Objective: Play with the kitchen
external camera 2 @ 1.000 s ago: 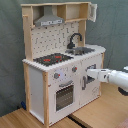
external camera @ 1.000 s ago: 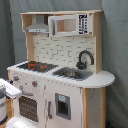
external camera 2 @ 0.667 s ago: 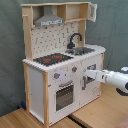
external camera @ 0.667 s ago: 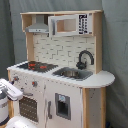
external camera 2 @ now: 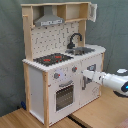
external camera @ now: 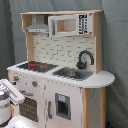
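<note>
Kitchen: the kitchen (external camera 2: 62, 60) stands upright on a wooden surface (external camera 2: 95, 112) in the second exterior view, with a grey curtain behind it; in both exterior views its oven and cupboard doors look closed.
Hob: the hob (external camera: 36, 65) with red rings lies on the kitchen's worktop, beside the sink (external camera: 73, 73).
Faucet: the faucet (external camera: 84, 58) rises at the back of the sink, under the kitchen's upper cabinet.
Hood: the hood (external camera: 38, 26) hangs at the top of the kitchen, straight above the hob.
Knobs: the knobs (external camera 2: 65, 73) sit on the kitchen's front panel, just under the hob and above the oven door (external camera 2: 64, 96).
Hand: the hand (external camera 2: 88, 75) points at the kitchen's front, at the cupboard panel beside the oven and near the knobs; whether it touches the panel, and how wide it is, cannot be told.
Step in hand: judged an approach to the kitchen's front, with nothing seen held.
Next move: it likely calls for a short, level advance toward a knob or a door handle, aligned squarely so the hand does not push the kitchen back.
</note>
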### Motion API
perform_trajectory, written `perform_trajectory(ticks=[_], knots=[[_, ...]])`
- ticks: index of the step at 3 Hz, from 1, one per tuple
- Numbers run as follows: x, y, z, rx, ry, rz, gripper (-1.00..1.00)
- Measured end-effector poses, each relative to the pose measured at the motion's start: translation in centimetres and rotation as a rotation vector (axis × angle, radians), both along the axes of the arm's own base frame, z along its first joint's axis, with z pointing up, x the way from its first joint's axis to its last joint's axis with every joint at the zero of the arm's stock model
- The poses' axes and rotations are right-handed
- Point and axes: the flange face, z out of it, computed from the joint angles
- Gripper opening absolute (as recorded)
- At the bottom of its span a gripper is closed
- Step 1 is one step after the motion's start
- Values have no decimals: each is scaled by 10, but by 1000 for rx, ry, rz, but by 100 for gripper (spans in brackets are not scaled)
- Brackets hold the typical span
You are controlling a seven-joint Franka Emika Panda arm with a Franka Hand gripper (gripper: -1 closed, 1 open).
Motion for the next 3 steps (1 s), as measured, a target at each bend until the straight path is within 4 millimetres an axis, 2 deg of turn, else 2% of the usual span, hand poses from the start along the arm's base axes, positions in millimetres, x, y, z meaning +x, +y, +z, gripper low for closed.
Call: perform_trajectory(ticks=[3], knots=[[14, 29, -24, 246, 1, 39, 100]])
